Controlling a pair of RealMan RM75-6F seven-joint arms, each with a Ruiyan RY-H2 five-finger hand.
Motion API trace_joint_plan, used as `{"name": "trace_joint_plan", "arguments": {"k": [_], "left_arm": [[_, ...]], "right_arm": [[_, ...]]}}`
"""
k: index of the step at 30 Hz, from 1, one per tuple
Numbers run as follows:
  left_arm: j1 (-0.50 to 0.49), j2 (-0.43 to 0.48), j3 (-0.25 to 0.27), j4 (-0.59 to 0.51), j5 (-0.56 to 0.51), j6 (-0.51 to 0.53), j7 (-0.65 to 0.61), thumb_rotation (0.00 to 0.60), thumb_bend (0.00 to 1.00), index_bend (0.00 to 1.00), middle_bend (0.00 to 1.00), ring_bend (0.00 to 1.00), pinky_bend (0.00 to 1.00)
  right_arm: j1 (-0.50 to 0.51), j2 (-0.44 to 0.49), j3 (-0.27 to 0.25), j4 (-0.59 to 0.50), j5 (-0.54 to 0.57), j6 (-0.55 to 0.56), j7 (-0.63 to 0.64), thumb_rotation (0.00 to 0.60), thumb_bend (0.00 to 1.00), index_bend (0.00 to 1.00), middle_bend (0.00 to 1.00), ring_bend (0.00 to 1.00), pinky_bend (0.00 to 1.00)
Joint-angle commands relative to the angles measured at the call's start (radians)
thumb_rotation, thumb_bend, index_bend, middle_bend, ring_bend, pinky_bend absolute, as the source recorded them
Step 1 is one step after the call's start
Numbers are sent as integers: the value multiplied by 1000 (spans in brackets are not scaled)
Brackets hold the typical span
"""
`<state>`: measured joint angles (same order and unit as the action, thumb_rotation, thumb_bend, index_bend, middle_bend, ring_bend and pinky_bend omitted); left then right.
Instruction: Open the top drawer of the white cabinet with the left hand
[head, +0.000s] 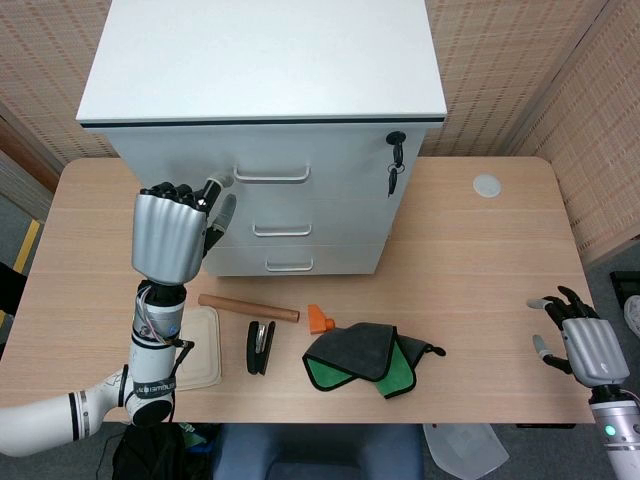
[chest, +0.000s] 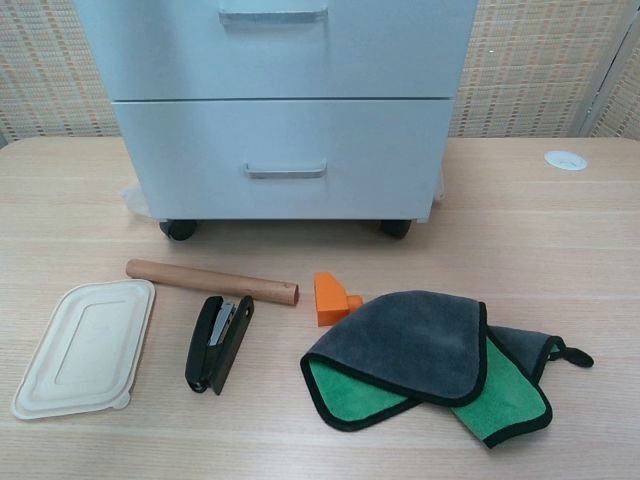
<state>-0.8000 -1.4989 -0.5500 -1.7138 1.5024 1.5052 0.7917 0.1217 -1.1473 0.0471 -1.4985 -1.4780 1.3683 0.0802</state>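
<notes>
White top and light grey front for the cabinet (head: 262, 60), parked on casters (chest: 180, 229) at the back of the table (head: 480, 250), front turned toward the robot, presumably so as to leave pulling room before the drawers. Look for the top drawer (head: 330, 155) just under the cabinet's slab: shut flush, with its handle (head: 272, 177) free and a key (head: 396, 160) hanging in the lock at its right.

Find the left hand (head: 170, 235) raised in front of the cabinet's left edge, back of the hand to the camera, fingers bent forward and apart from the thumb, holding nothing. Judging by that pose, shaped ready to hook the handle; close beside the handle's left end, though whether touching cannot be told from above. Probably not yet gripping.

Find the right hand (head: 590, 350) low at the table's near right corner, well apart from everything, fingers spread and holding nothing; likely kept there to be out of the way.

Along the front, out of the drawer's path: a wooden rod (head: 248, 307), a stapler (head: 260, 347), a beige lid (head: 205, 345), an orange block (head: 319, 319) and a grey-and-green cloth (head: 370, 360).

From the head view alone: both hands, the top drawer, the key, a white disc (head: 487, 185). From the chest view: neither hand and no top drawer, only 2 lower drawer fronts, but plainly the casters and the gap under the cabinet, hidden from above. Worth noting: on wheels, liable to roll forward under a pull.
</notes>
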Motion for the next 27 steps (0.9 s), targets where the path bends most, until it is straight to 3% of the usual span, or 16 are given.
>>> {"name": "trace_joint_plan", "arguments": {"k": [1,27], "left_arm": [[-17,-12,-5,17,-11,0,4,600,296,482,1000,978,1000],[-115,-74,-21,123,-86,30,-27,600,296,518,1000,990,1000]], "right_arm": [[-2,-1,0,3,2,2,3,600,340,277,266,170,244],[-15,5,-2,8,11,13,13,600,341,277,266,170,244]]}}
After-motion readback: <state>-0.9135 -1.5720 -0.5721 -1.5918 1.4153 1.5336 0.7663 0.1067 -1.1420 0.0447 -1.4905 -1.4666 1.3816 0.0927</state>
